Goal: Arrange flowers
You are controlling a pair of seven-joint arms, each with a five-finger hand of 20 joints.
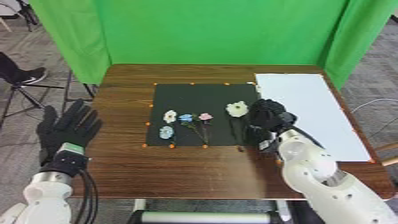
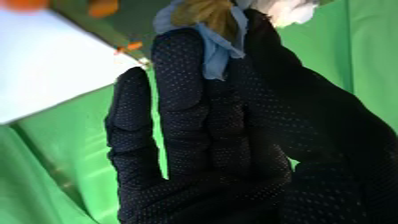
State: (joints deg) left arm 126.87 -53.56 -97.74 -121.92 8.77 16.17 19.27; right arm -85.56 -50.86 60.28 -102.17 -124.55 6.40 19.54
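We pinch a blue flower [image 2: 216,59] between the thumb and fingers of our right hand [image 1: 267,116], beside the white sheet [image 1: 306,102] along the bench's [image 1: 124,172] right edge. Our left hand [image 1: 67,131] hangs at the left edge, fingers straight. Five other flowers [image 1: 236,109] lie on the black mat [image 1: 200,94], between those edges.

Robot lab or test studio, by appearance. Contents: green fabric backdrop [image 1: 222,35], hung beyond the far edge; brown wooden desk [image 1: 178,170]; two robot arms, white, left [image 1: 46,192] and right [image 1: 311,160]; small orange markers [image 1: 205,146] bordering a dark sheet [image 1: 178,91] and a white sheet [image 1: 302,100]; grey carpet [image 1: 44,55], office type.
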